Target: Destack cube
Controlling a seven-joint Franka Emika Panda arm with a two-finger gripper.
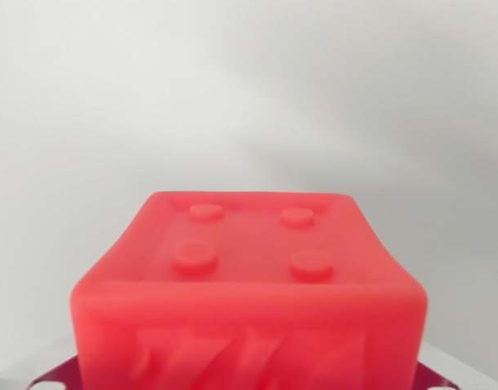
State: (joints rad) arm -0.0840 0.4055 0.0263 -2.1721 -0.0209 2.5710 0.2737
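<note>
A red cube (249, 301) fills the lower middle of the wrist view, very close to the camera. Its top face carries four round studs (195, 257), and its near side face shows wavy ridges. Flat dark-red pieces with pale holes poke out beside the cube's bottom corners, one on the wrist view's left (47, 379) and one on the right (437, 379). I cannot tell whether they belong to my gripper. No fingertips show, so the hold on the cube cannot be read. Any cube underneath is hidden.
Behind the cube there is only a plain pale grey, blurred background (249, 89) with soft shadows. No other objects or edges show.
</note>
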